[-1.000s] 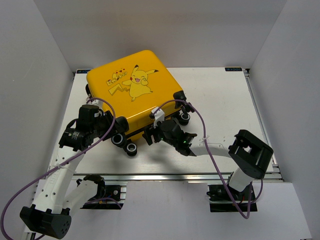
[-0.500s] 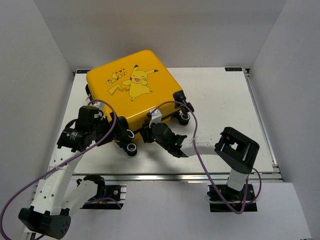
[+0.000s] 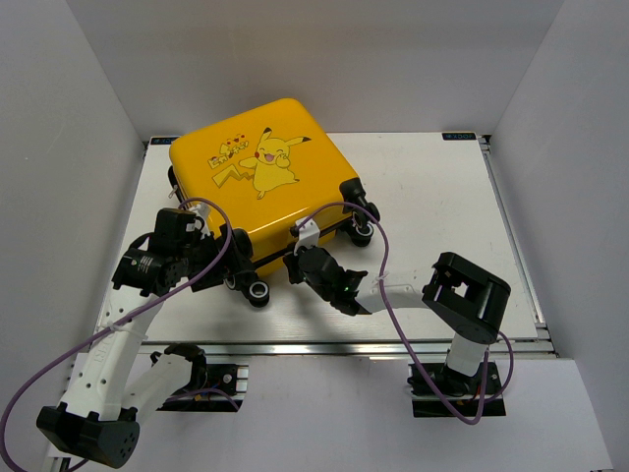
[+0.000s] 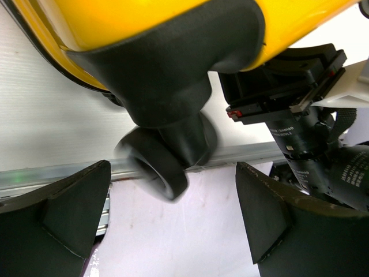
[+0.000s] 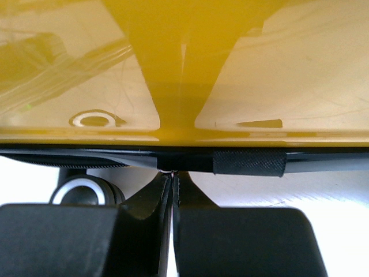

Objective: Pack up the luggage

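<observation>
The luggage [image 3: 260, 182] is a yellow hard-shell case with a cartoon print. It lies flat and closed at the back left of the table. My left gripper [image 3: 234, 267] [image 4: 173, 219] is open at the case's near left corner. A blurred black wheel [image 4: 155, 167] hangs just ahead of its fingers, untouched. My right gripper [image 3: 295, 264] [image 5: 173, 176] is shut, its tips pressed against the black zipper trim [image 5: 115, 158] on the near side wall. A tiny pale bit shows at the tips; I cannot tell if it is pinched.
A knurled black sleeve [image 5: 249, 163] sits on the zipper line just right of my right fingertips. Another wheel [image 3: 362, 234] stands at the case's right corner. The metal rail [image 3: 344, 346] marks the table's near edge. Purple cables [image 3: 383, 275] loop over both arms. White walls close in on three sides.
My right gripper stayed at the case's near side and went from open to shut. My left gripper opened wide at the corner wheel. The case barely shifted.
</observation>
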